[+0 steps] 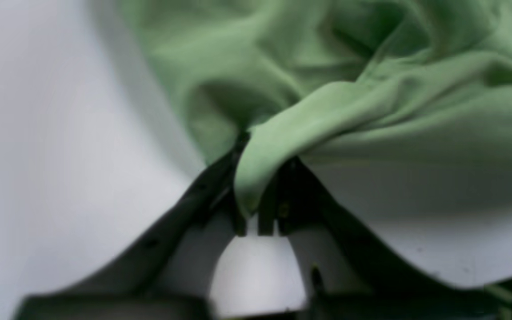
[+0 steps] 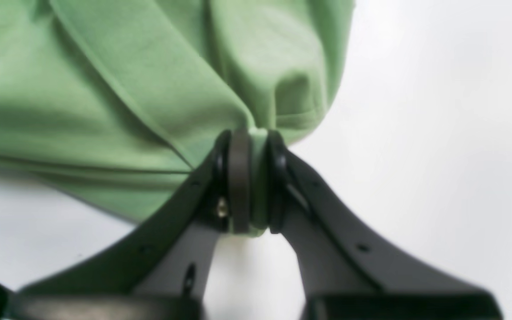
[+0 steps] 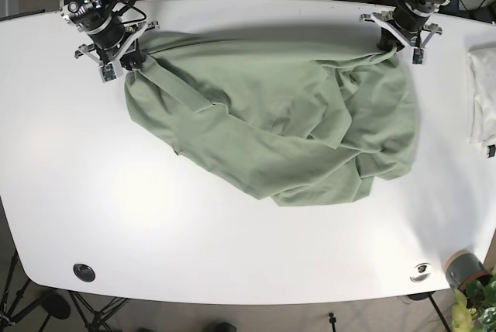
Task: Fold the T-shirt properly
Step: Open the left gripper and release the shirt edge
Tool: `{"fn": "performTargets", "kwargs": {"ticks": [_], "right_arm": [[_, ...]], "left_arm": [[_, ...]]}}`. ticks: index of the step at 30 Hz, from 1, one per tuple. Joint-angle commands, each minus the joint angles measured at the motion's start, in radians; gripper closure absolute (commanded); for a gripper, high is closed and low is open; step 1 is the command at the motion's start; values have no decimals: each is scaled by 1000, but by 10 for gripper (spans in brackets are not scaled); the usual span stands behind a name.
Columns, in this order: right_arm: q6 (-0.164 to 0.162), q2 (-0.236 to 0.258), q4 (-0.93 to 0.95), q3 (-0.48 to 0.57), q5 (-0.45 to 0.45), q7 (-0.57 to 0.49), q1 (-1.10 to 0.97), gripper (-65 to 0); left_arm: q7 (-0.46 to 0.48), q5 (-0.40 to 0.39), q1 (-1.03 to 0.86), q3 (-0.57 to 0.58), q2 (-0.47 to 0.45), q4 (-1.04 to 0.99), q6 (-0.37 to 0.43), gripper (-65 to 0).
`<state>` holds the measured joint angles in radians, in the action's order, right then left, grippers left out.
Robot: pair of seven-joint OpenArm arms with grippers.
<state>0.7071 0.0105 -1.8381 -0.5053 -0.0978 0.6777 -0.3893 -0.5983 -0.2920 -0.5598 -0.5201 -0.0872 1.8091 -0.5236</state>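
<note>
One rumpled green T-shirt [image 3: 279, 126], edge-pinched.

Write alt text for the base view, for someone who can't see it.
A rumpled green T-shirt lies spread across a white table, pinched at its far edge by two robot grippers: the right gripper at the picture's left and the left gripper at its right. A white cloth sits at the table's right edge.

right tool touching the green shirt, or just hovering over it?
Touching. The right wrist view shows the right tool shut on a pinch of the green T-shirt, cloth squeezed between both pads.
</note>
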Motion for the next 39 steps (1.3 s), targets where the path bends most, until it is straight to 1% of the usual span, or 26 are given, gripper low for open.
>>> {"fn": "performTargets", "kwargs": {"ticks": [1, 2, 5, 7, 9, 10, 11, 13, 14, 20, 23, 24, 26, 28, 29, 32, 35, 37, 39], "right_arm": [[-9, 9, -21, -8, 5, -13, 11, 0], [-9, 9, -21, -8, 5, -13, 13, 0], [-9, 9, -22, -8, 5, -13, 13, 0], [-9, 9, -22, -8, 5, -13, 13, 0], [-9, 9, -19, -6, 5, -13, 14, 0], [-9, 9, -19, -3, 5, -13, 19, 0], [-9, 9, -21, -3, 5, -11, 22, 0], [-9, 9, -21, -2, -1, -11, 23, 0], [-9, 9, -21, -2, -1, -11, 25, 0], [-9, 9, -21, 0, -3, -13, 28, 0], [-9, 9, -19, 1, -3, -14, 28, 0], [-9, 9, -19, 1, -3, -14, 28, 0], [-9, 9, -21, 1, -3, -14, 28, 0], [-9, 9, -21, 1, -3, -14, 28, 0], [-9, 9, -19, 1, -3, -14, 28, 0], [-9, 9, -19, 1, -3, -16, 28, 0], [-9, 9, -18, 1, -3, -16, 28, 0], [-9, 9, -16, 1, -3, -16, 29, 0], [-9, 9, -19, 1, -3, -14, 42, 0]], "left_arm": [[19, -13, -3, 24, -46, 19, 4, -119], [19, -13, -3, 38, -59, 21, 4, -174], [19, -13, -6, 48, -78, 22, 4, -292], [19, -16, -7, 48, -92, 22, 4, -347], [18, -17, -7, 48, -107, 24, 3, -374], [18, -17, -7, 48, -113, 25, -3, -372], [18, -17, -9, 48, -122, 34, -31, -372], [18, -17, -9, 47, -131, 54, -143, -372], [18, -17, -9, 45, -131, 60, -175, -372], [18, -22, -1, 24, -133, 122, -175, -372], [8, -69, 17, 47, -153, 145, -175, -372], [-12, -92, 22, 58, -178, 146, -175, -372], [-85, -137, 44, 91, -240, 146, -175, -372], [-159, -180, 94, 127, -282, 145, -175, -372], [-205, -201, 117, 136, -296, 145, -175, -372], [-291, -250, 156, 137, -300, 145, -175, -372], [-311, -298, 185, 137, -303, 145, -175, -372], [-311, -303, 241, 137, -299, 142, -175, -372], [-311, -284, 297, 140, -294, 139, -175, -372]]}}
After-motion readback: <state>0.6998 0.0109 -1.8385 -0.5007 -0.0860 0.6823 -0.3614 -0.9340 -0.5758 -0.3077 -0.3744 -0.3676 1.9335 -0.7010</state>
